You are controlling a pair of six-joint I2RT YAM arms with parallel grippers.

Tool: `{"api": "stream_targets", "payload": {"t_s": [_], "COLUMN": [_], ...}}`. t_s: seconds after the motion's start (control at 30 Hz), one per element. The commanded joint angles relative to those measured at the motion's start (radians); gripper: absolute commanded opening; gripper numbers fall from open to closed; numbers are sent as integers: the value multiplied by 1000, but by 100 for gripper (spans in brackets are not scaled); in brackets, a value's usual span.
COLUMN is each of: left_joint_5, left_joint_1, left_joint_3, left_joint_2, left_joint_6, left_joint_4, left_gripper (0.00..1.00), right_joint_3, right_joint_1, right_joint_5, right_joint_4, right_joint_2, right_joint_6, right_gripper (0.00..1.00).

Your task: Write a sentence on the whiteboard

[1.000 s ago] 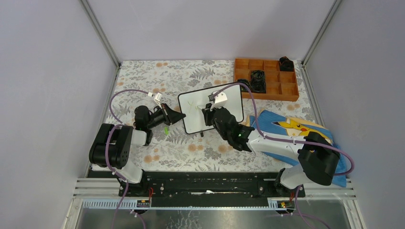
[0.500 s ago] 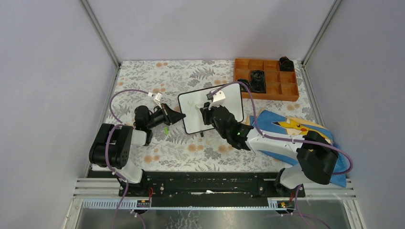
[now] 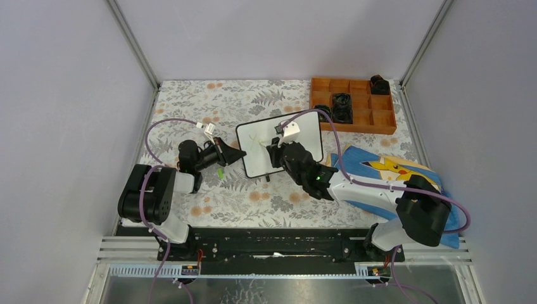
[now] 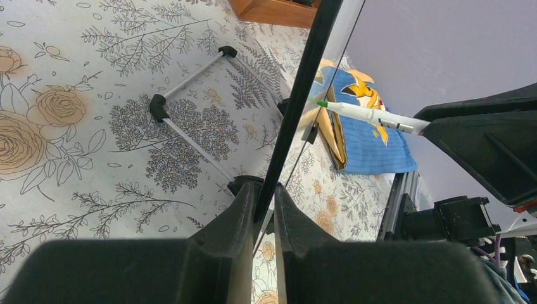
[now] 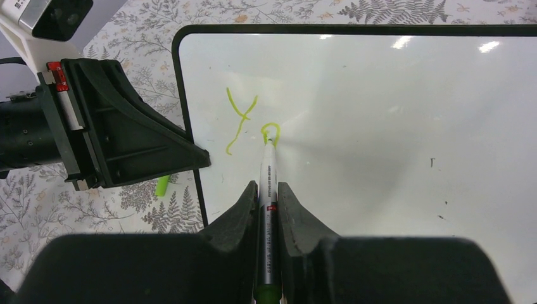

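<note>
1. The whiteboard (image 3: 252, 163) is found near the middle of the flowered bench (image 3: 209, 107), with its left edge turned toward the left arm.
2. The left claw (image 3: 237, 154) is seen at the board's 9 o'clock edge. In the left wrist view its fingers (image 4: 237, 221) are pressed onto the thin black frame, so the board is pinched there.
3. The right claw (image 5: 268, 196) is closed around a green marker (image 5: 268, 174), which is held with its tip pointing toward 12 o'clock in the right wrist view.
4. The marker tip is set on the white surface, touching a small green loop.
5. The green writing (image 5: 244, 120) is noted near the board's left edge: a "Y" and beside it, at its 4 o'clock, the loop of an "o". No further letters are seen.
6. A small green cap (image 3: 220, 172) is lying on the bench at the board's 8 o'clock, just below the left claw.
7. A wooden tray (image 3: 361, 119) with compartments is placed at the board's 1 o'clock; dark objects are held in some of them, too small to identify.
8. A blue cloth (image 3: 373, 170) with a yellow cartoon figure is spread at the board's 4 o'clock, partly under the right arm.
</note>
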Motion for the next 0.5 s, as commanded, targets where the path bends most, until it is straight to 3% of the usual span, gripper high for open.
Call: {"api": "stream_targets", "payload": {"t_s": [0.0, 0.47], "left_joint_5": [-21, -23], "left_joint_1": [-5, -14], "left_joint_3": [7, 11], "left_joint_2": [-15, -22], "left_joint_6": [27, 40], "left_joint_4": [-48, -66], "left_gripper": [3, 3], "right_joint_3": [-12, 29], "right_joint_1": [-12, -26], "right_joint_5": [20, 69], "right_joint_4": [-6, 6], "right_joint_2": [-88, -97], "right_joint_6": [4, -41], "right_gripper": [0, 0]}}
